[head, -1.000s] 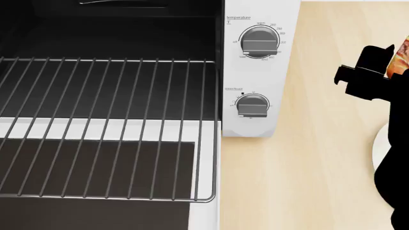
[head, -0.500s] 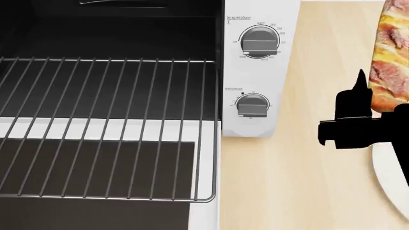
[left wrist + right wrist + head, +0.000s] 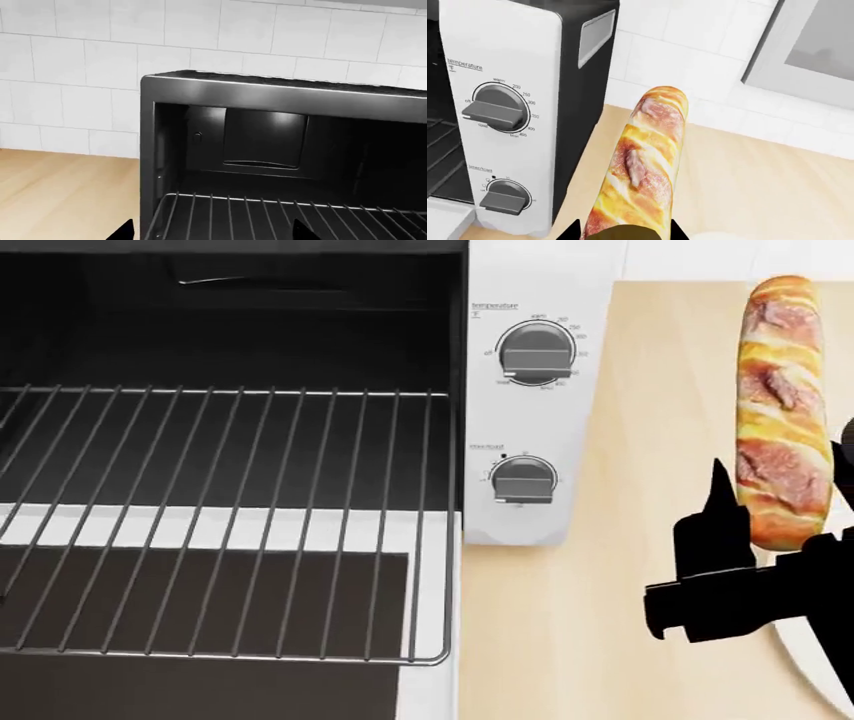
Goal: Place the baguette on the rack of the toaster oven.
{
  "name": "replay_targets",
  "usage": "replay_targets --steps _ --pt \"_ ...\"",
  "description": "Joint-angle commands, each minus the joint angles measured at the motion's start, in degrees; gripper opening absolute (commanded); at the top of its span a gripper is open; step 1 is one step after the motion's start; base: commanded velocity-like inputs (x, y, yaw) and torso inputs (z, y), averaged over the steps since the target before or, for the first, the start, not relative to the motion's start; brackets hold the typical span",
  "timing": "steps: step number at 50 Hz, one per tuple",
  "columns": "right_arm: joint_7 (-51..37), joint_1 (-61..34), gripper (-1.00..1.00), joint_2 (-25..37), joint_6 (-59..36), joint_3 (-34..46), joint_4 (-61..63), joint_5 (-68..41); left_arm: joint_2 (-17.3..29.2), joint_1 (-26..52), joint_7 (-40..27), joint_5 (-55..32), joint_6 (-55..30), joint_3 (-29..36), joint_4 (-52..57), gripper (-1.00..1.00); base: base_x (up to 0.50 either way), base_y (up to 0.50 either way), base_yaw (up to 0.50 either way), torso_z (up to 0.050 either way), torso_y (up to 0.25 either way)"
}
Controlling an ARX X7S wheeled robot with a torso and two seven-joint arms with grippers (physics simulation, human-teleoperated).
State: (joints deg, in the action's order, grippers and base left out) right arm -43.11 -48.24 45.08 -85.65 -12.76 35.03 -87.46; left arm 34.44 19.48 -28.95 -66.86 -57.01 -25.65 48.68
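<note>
Beside the toaster oven (image 3: 541, 390), baguette (image 3: 781, 410) lengthwise, seemingly in right claw (image 3: 747, 570).

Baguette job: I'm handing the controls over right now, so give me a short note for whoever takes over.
Right gripper: shut on the baguette, held right of the toaster oven, above the counter.
Left gripper: only its fingertips show, apart, nothing between them, facing the oven's open front.
Rack: pulled out, bare.
Done: baguette picked up.
Left: carry it over the rack, set it down, release.
</note>
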Motion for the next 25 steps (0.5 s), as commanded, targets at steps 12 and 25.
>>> replay_targets --steps 12,25 --pt "-1.54 1.39 -1.00 2.23 2.96 1.53 0.56 -2.73 0.06 -0.11 0.13 0.21 1.00 0.55 0.14 1.00 0.00 0.00 0.00 0.000 0.250" --pt "-2.19 0.46 -1.00 2.77 3.80 3.81 -0.40 -5.36 0.07 0.07 -0.61 -0.09 1.20 0.81 0.08 1.00 0.00 0.00 0.00 0.000 0.250"
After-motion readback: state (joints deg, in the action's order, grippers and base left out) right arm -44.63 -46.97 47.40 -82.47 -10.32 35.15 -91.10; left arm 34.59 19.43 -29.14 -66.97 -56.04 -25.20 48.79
